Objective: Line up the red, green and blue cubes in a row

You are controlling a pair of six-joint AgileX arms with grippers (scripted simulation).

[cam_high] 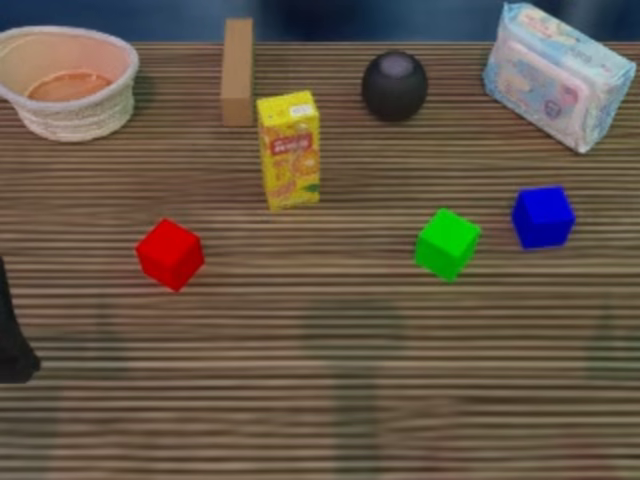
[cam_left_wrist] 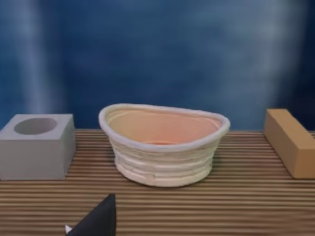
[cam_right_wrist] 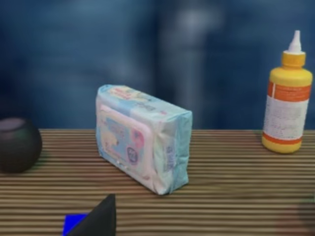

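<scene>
Three small cubes lie apart on the striped wooden table in the top view. The red cube [cam_high: 170, 254] is at the left, the green cube [cam_high: 447, 243] right of centre, and the blue cube [cam_high: 543, 216] a little farther right and back. My left gripper [cam_high: 12, 345] shows as a dark shape at the table's left edge, well away from the red cube. My right arm is outside the top view. In the right wrist view a dark part of my right gripper [cam_right_wrist: 96, 219] overlaps a corner of the blue cube [cam_right_wrist: 74, 223].
A woven basket [cam_high: 68, 80] stands at the back left, with a long tan block [cam_high: 238, 70], a yellow juice carton [cam_high: 289, 150], a black ball [cam_high: 394, 86] and a wipes pack [cam_high: 555, 75] along the back. The wrist views also show a grey block with a hole [cam_left_wrist: 37, 146] and a yellow bottle [cam_right_wrist: 290, 98].
</scene>
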